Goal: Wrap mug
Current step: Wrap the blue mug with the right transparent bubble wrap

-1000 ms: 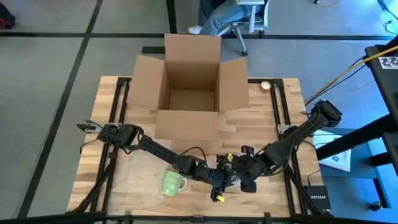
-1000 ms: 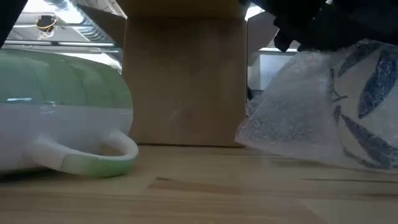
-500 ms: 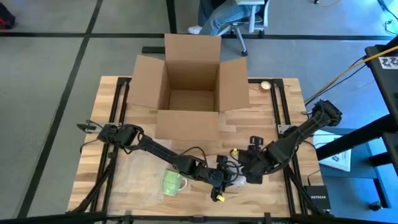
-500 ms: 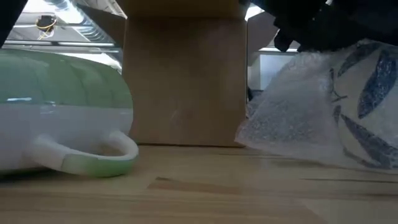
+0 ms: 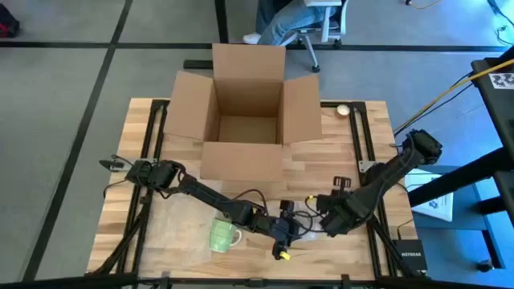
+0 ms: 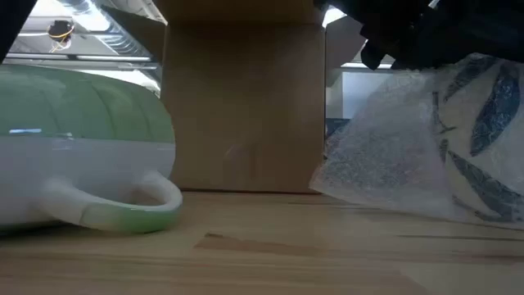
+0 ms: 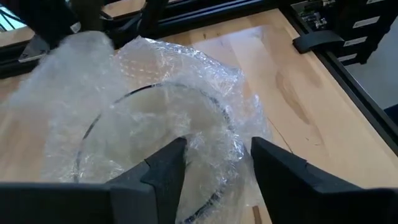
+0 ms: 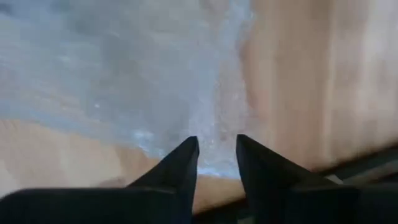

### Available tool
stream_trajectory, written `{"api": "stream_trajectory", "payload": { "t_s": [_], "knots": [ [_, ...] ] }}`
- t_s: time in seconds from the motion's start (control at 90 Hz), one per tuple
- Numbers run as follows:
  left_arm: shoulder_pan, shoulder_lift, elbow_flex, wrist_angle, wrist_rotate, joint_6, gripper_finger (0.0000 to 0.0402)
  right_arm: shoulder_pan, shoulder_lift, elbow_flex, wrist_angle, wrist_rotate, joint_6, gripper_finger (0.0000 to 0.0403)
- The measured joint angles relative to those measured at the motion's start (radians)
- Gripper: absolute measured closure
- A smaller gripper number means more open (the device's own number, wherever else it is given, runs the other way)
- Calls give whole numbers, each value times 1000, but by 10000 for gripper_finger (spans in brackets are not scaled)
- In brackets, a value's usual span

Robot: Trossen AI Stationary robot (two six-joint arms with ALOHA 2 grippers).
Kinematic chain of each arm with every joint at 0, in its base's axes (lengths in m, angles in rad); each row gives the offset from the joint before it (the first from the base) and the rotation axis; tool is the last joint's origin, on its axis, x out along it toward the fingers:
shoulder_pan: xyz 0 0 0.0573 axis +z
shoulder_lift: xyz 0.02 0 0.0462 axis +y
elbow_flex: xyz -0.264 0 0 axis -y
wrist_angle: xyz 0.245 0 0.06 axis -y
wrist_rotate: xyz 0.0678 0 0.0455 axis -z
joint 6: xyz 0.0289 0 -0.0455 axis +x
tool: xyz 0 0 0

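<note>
The green mug (image 5: 222, 235) lies on its side, bare, near the front edge of the surface (image 5: 337, 156), left of centre, its handle toward the pincers. Just to its right, the left pincer (image 7: 214, 163) has its fingers parted around a fold of bubble wrap (image 7: 155, 118) that covers a round, leaf-patterned item, possibly a second cup; whether the fingers press the wrap cannot be told. The right pincer (image 8: 216, 155) points down at the wrap's right edge near the front edge, fingers slightly apart and holding nothing. An open box (image 5: 245, 116) stands at the back edge.

Step in hand, as judged: gathering the wrap around the patterned item; the green mug is not yet wrapped. The next move calls for both pincers to draw the loose edges closed.
</note>
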Motion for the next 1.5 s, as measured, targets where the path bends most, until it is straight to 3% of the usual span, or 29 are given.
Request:
{"api": "stream_trajectory", "payload": {
  "t_s": [0.189,0.467,0.778,0.989,1.156,1.244,1.378,1.5],
  "knots": [
    [0,0,0,1,0,0,235,38,0,40,206,151,-54,394],
    [0,0,-1,0,0,-5,235,3,51,11,462,169,-165,398],
    [-17,-27,9,-51,-10,20,235,-35,109,9,483,145,-187,402],
    [-44,-99,9,-157,-113,47,235,-37,111,8,479,145,-183,402],
    [-31,-98,7,-122,-154,137,235,-37,111,8,479,142,-187,402],
    [-3,-98,-32,-77,-139,132,235,-37,111,8,476,137,-190,402],
    [35,-91,-121,69,17,20,235,-37,112,7,482,138,-191,402],
    [40,-84,-172,156,29,-13,235,-37,112,7,488,139,-191,402]
  ]
}}
